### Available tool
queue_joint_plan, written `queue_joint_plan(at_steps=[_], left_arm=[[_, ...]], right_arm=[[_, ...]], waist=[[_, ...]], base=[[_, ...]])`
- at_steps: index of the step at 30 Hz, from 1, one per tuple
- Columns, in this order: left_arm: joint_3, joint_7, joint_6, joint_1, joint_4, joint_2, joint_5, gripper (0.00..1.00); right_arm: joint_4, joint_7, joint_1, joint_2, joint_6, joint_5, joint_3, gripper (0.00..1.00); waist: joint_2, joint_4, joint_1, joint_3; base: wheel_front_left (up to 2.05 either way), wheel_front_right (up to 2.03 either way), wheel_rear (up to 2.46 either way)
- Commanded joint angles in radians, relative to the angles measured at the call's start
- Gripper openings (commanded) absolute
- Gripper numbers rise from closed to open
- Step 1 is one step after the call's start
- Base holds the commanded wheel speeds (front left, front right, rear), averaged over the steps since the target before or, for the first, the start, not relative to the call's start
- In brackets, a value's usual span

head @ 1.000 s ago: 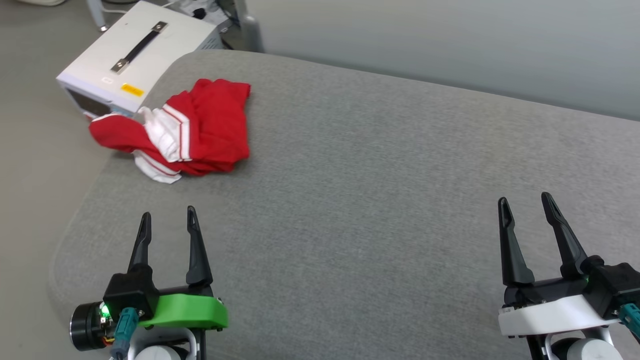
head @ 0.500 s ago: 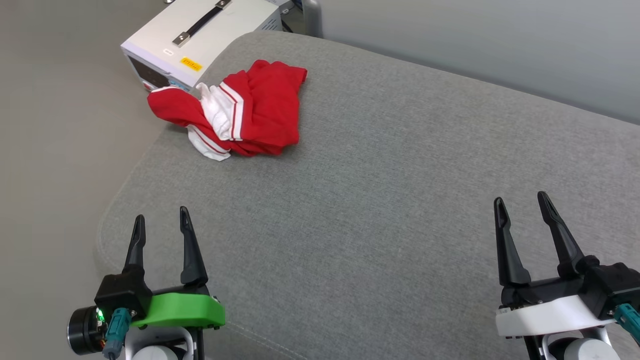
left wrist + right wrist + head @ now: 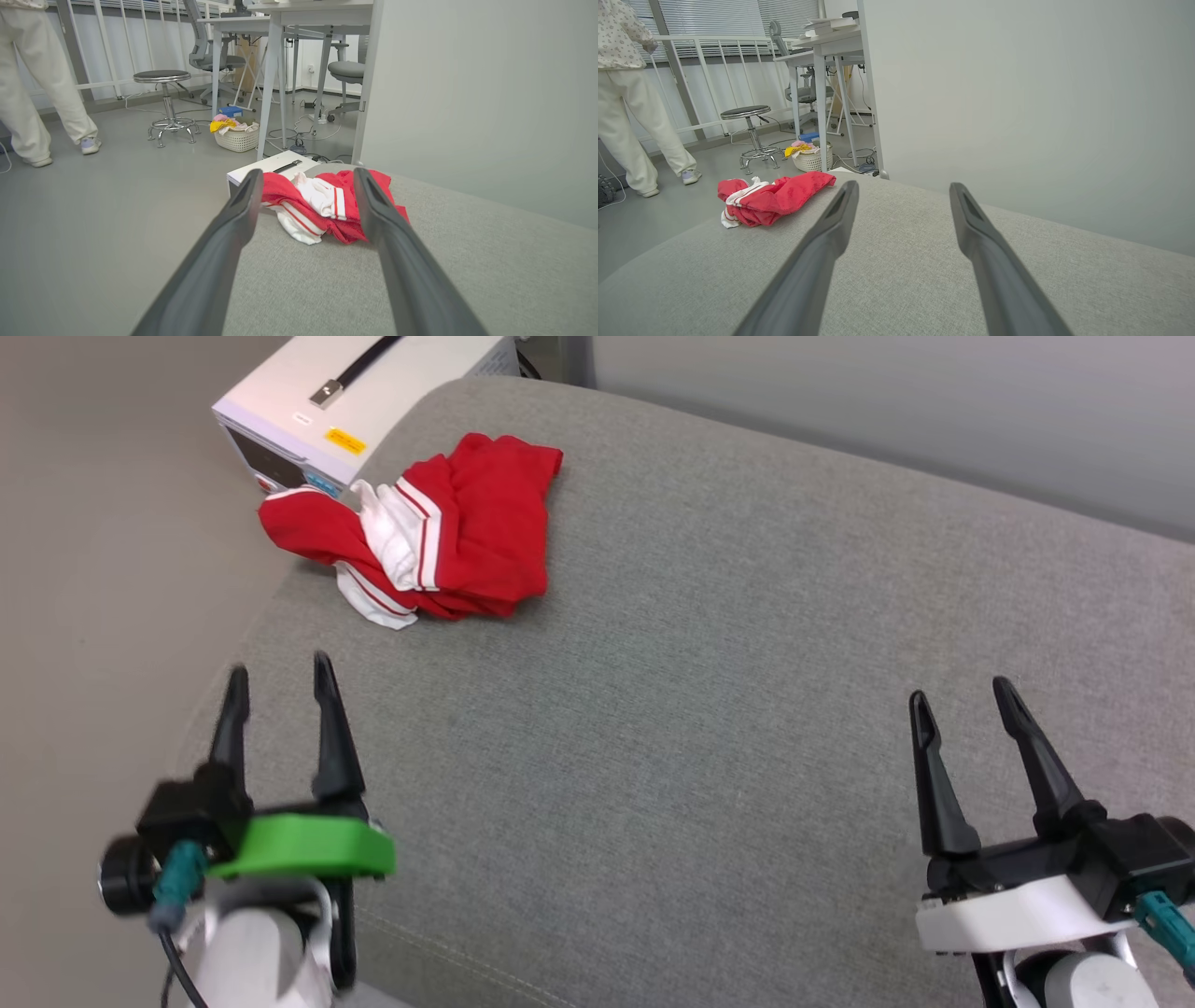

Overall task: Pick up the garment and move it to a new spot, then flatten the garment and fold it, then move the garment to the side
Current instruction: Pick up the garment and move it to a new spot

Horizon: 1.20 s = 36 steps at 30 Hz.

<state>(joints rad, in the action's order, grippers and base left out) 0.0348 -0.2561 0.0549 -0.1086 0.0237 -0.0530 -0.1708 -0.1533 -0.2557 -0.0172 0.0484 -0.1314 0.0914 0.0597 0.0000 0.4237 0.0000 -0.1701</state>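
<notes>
Three cameras, one grey cushion (image 3: 709,644)
Head looks down; wrists look low across it. All see the garment (image 3: 485,523) at its far-left corner.

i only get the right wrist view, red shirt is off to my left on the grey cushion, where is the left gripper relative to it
Observer: In the head view the left gripper hangs over the grey cushion near its left edge, short of the red T-shirt and not touching it.
Operator: is it open
Observer: Yes. In the left wrist view its fingers stand apart, and the crumpled shirt lies ahead, framed between them.
Operator: anything past the shirt
Observer: A white box with a black handle stands just off that cushion corner, and the shirt's left end reaches past the cushion's edge in front of it.
</notes>
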Motion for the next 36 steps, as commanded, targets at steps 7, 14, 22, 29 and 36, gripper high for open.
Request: queue_joint_plan(at_steps=[7, 14, 22, 29, 36], left_arm=[[0.119, -0.006, -0.097, -0.251, 0.081, -0.019, 0.008, 1.00], [0.199, -0.006, -0.154, -0.480, 0.197, -0.083, -0.005, 1.00], [0.137, 0.031, -0.184, -0.682, 0.421, -0.208, -0.112, 1.00], [-0.076, 0.337, -0.185, -0.804, 0.543, -0.355, -0.332, 1.00], [-0.221, 0.711, -0.185, -0.866, 0.580, -0.473, -0.539, 1.00]], right_arm=[[-0.041, -0.006, 0.070, 0.002, 0.001, -0.049, -0.018, 1.00], [-0.076, -0.006, 0.123, 0.026, 0.001, -0.067, -0.022, 1.00], [-0.121, -0.006, 0.164, 0.039, 0.001, -0.077, -0.062, 1.00], [-0.148, -0.006, 0.179, 0.053, 0.001, -0.082, -0.080, 1.00], [-0.171, -0.006, 0.197, 0.062, 0.001, -0.084, -0.086, 1.00]], waist=[[0.0000, -0.080, 0.0000, -0.136], [0.0000, -0.123, 0.0000, -0.265], [0.0000, -0.152, 0.0000, -0.365], [0.0000, -0.165, 0.0000, -0.420], [0.0000, -0.181, 0.0000, -0.462]], base=[[0.00, 0.00, 0.00], [0.00, 0.00, 0.00], [0.00, 0.00, 0.00], [0.00, 0.00, 0.00], [0.00, 0.00, 0.00]])
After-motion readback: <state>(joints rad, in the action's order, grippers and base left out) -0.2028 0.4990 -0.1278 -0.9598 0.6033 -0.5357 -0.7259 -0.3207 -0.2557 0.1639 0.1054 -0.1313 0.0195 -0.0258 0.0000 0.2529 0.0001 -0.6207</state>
